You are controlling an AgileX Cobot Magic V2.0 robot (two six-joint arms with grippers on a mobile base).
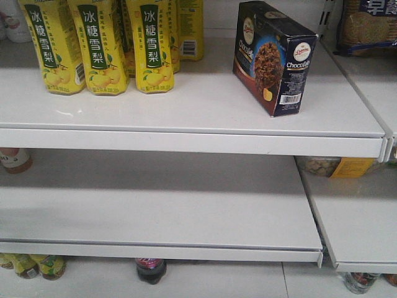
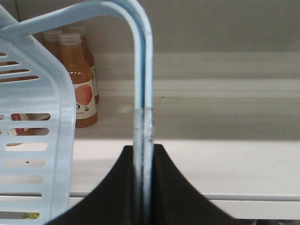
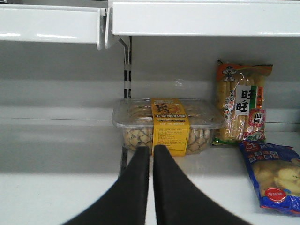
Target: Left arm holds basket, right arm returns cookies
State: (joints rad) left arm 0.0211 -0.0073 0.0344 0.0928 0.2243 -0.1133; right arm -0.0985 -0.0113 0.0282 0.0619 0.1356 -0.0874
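White metal shelving (image 1: 186, 105) fills the front view in tiers. On the top tier the cookies (image 1: 273, 57) stand upright at the right, the carton angled with its barcode end toward the camera, apart from the yellow pear-drink cartons (image 1: 99, 46) ranged at the far left. A blue bag of round biscuits (image 1: 366, 25) sits on the neighbouring shelf at the far right.

Light blue, the basket (image 2: 33, 154) hangs at the left of the left wrist view, slotted side showing; its two arched handles (image 2: 143, 93) run down into the left end effector (image 2: 143, 187), which is clamped on them. Orange juice bottles (image 2: 79, 84) stand on the shelf behind.

The right end effector (image 3: 151, 178) has its fingers pressed together, holding nothing. Beyond it lie a clear tub with a yellow label (image 3: 166, 124), a tall snack pack (image 3: 241, 103), and a blue snack bag (image 3: 276, 176) near right.
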